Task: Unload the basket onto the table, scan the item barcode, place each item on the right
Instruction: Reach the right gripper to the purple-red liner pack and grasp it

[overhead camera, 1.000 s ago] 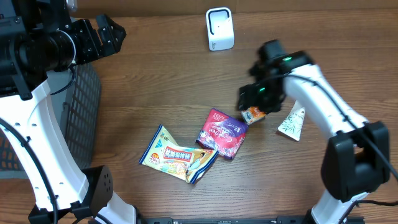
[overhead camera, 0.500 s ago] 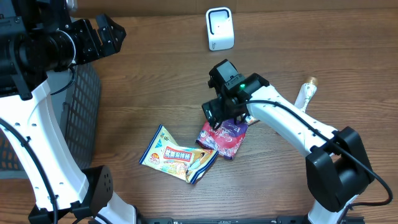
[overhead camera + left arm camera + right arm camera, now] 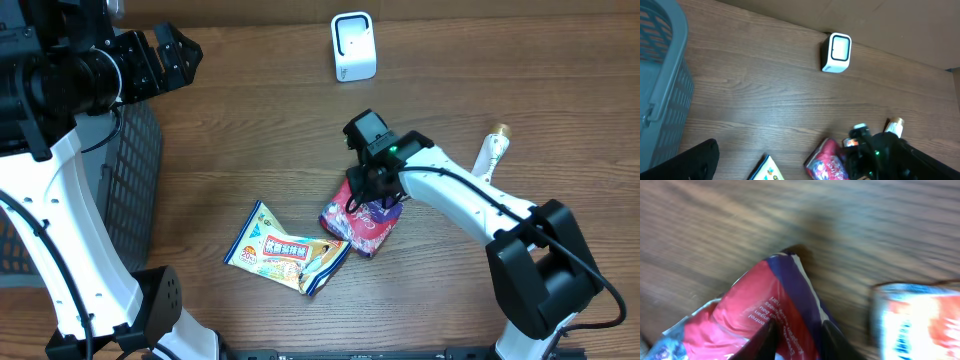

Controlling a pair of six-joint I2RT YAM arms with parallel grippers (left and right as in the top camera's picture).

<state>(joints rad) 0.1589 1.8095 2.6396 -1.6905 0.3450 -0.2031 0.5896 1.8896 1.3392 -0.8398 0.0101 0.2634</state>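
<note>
A red and purple snack packet (image 3: 360,225) (image 3: 827,162) lies mid-table. My right gripper (image 3: 372,195) is down on its upper edge. In the right wrist view the two dark fingers (image 3: 765,340) are closing on a raised fold of the packet (image 3: 755,305), but that gripper (image 3: 800,340) is not yet shut on it. The white barcode scanner (image 3: 353,46) (image 3: 836,52) stands at the back of the table. My left gripper (image 3: 178,50) hangs open at the far left, high above the basket, holding nothing; both of its fingers (image 3: 695,160) show in its wrist view.
A yellow snack packet (image 3: 285,250) lies left of the red one. A white tube-shaped packet (image 3: 492,150) rests to the right, and an orange and white packet (image 3: 920,320) sits beside the gripper. A grey basket (image 3: 130,190) stands at the left edge.
My right arm swung left from the small items at the right to the red packet, opened wide, then began closing on its fold. The left arm stayed still.
</note>
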